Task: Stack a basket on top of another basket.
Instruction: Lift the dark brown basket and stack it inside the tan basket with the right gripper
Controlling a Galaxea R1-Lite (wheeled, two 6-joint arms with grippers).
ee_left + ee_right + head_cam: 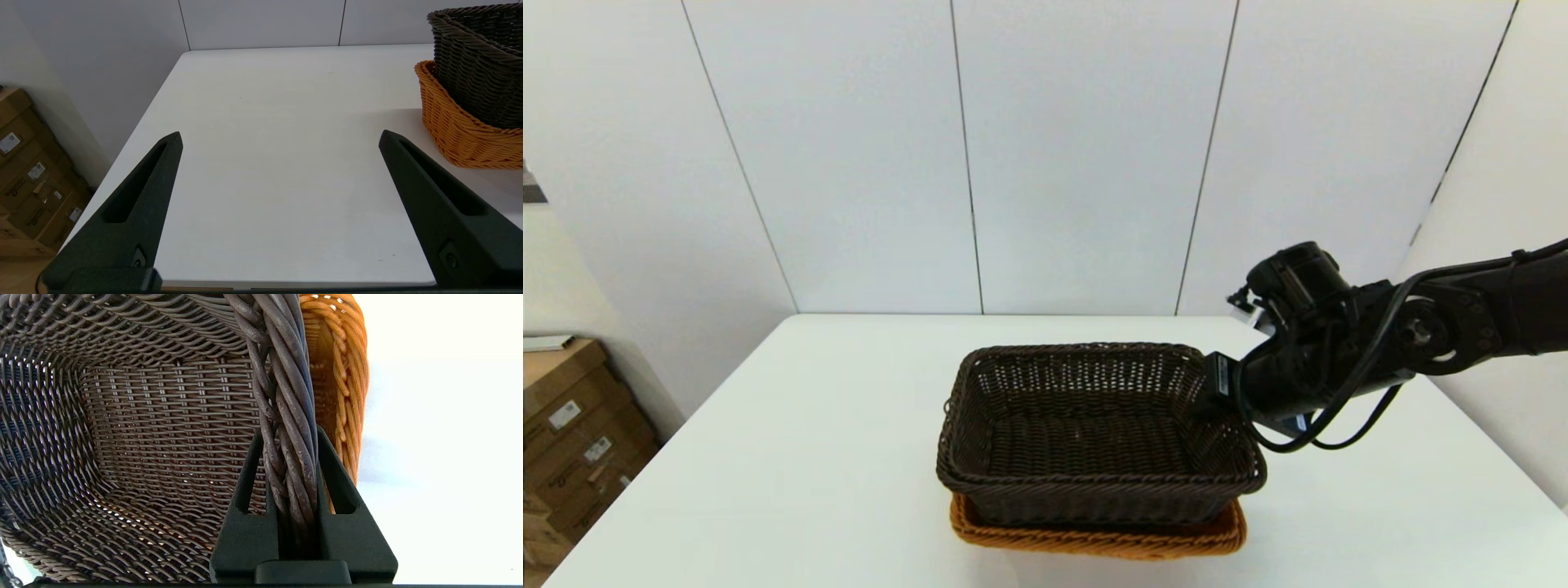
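The dark brown basket (1094,433) sits nested inside the orange-tan basket (1094,539) near the table's front middle; only the orange rim shows beneath it. My right gripper (1213,400) is at the dark basket's right rim. In the right wrist view my right gripper (288,435) is shut on the braided rim of the dark basket (163,428), one finger inside and one outside, with the orange-tan basket (343,375) just beyond. My left gripper (280,136) is open over bare table, left of the dark basket (478,61) and the orange-tan basket (457,126).
The white table (792,441) spreads to the left of the baskets, its left edge close to stacked cardboard boxes (572,433) on the floor. A white panelled wall stands behind the table. The right arm (1421,335) reaches in from the right.
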